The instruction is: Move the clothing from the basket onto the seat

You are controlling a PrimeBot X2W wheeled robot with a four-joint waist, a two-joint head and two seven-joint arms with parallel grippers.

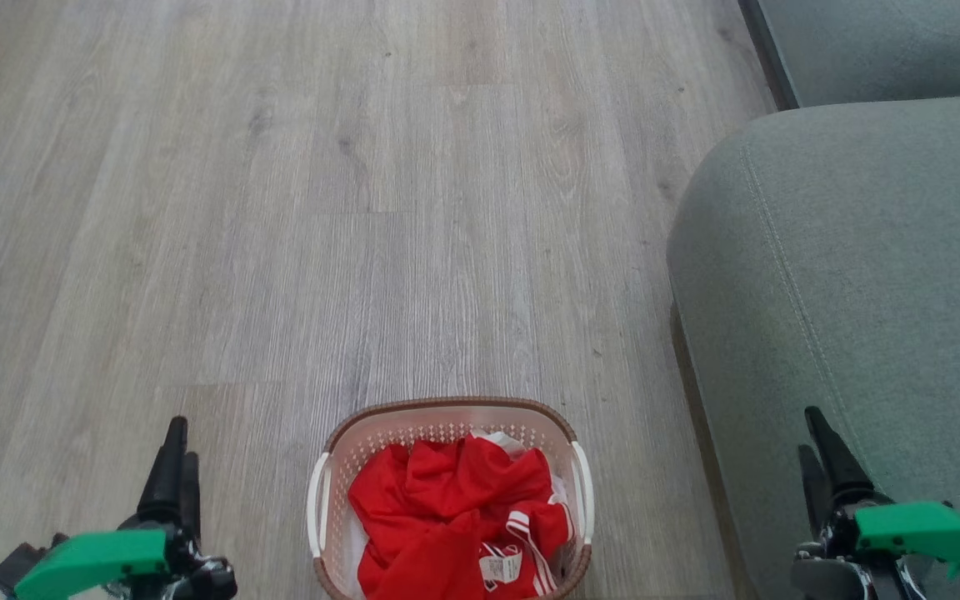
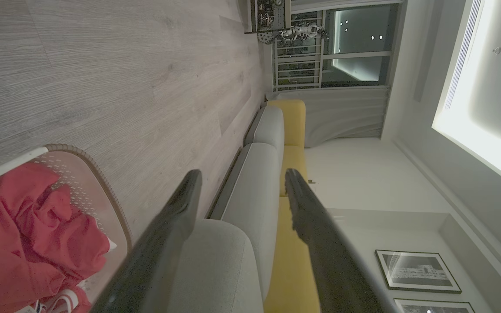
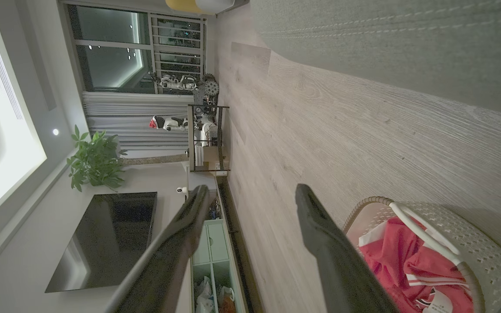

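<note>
The red clothing (image 1: 455,517) with white stripe trim and a small white label lies bunched in the cream basket (image 1: 447,410), which stands on the floor at the bottom middle of the head view. The grey-green seat (image 1: 855,275) fills that view's right side. My left gripper (image 1: 176,437) hangs left of the basket, open and holding nothing. Open and holding nothing too, my right gripper (image 1: 813,429) is over the seat's near edge, right of the basket. The left wrist view has the clothing (image 2: 24,230) and basket (image 2: 102,191) at its lower left. The right wrist view has them at its lower right: clothing (image 3: 407,261), basket (image 3: 472,243).
Pale wood floor (image 1: 280,208) stretches ahead and to the left of the basket. A second grey cushion (image 1: 888,46) lies beyond the seat. The left wrist view has a sofa row with yellow cushions (image 2: 292,126). A dark TV (image 3: 107,241), a plant (image 3: 96,161) and a shelf rack (image 3: 207,139) stand across the room.
</note>
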